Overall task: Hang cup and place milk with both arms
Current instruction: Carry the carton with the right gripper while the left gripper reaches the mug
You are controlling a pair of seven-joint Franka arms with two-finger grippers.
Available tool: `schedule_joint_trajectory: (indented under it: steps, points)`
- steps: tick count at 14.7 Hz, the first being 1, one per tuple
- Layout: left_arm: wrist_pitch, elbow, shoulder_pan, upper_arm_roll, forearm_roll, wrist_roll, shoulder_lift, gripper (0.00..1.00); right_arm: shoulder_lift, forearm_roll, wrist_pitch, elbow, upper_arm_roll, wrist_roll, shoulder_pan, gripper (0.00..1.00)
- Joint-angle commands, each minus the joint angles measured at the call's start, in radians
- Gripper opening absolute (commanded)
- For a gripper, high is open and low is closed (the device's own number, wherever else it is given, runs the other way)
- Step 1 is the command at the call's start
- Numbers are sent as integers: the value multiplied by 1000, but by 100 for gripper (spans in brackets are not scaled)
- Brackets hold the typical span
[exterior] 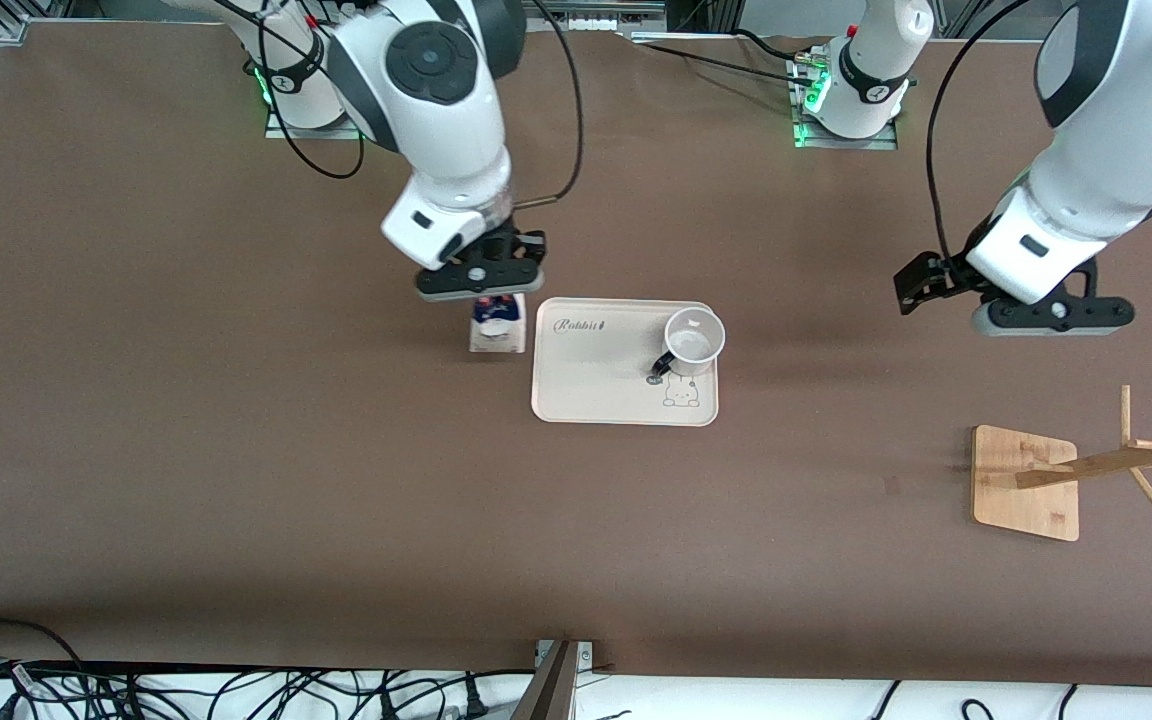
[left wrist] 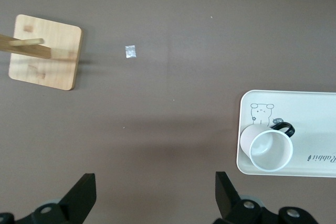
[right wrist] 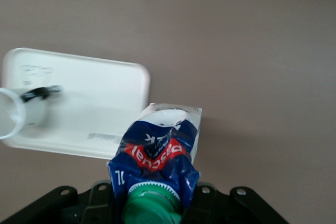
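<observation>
On the brown table (exterior: 236, 450) in the front view, you see a cream tray (exterior: 596, 385) at centre with the cup (exterior: 693, 340) upright in its corner toward the left arm's end, black handle at about 7 o'clock. Just beside the tray, at its 9 o'clock, the milk (exterior: 496, 328) is pinched at its top by the right gripper (exterior: 481, 285). Toward the left arm's end a wooden cup rack (exterior: 1026, 482) stands well apart from the tray; the left gripper (exterior: 1051, 315) hangs over bare table above it, on the move.

From the left wrist view, you get the left gripper's black fingers (left wrist: 83, 196) spread wide, holding nothing, with the rack's base (left wrist: 50, 56) at 10 o'clock and the tray (left wrist: 304, 106) with the cup (left wrist: 269, 148) at 3 o'clock.

From the right wrist view, the right gripper (right wrist: 155, 203) is clamped on the milk (right wrist: 157, 150) at its green cap (right wrist: 152, 203); the carton looks tilted, the tray (right wrist: 94, 98) beside it, the cup (right wrist: 16, 113) at its edge.
</observation>
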Motion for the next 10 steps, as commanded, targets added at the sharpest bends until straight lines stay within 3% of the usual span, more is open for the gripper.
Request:
schedule_joint_trajectory:
  steps: [1, 5, 7, 9, 10]
  points:
    - [-10, 40, -26, -22, 24, 13, 38, 100, -96, -10, -109, -24, -146, -149, 5, 37]
    - [-14, 6, -74, -25, 13, 25, 114, 100, -155, 48, -206, -21, -342, -324, 5, 37]
    - [-9, 6, -152, -33, 2, 11, 168, 100, -172, 88, -238, -23, -431, -413, 2, 37]
    - [46, -13, -212, -71, 2, 5, 214, 100, -170, 193, -272, -39, -563, -578, 0, 37]
    - [118, -68, -219, -94, 2, 4, 217, 100, -169, 233, -266, -67, -617, -643, 0, 37]
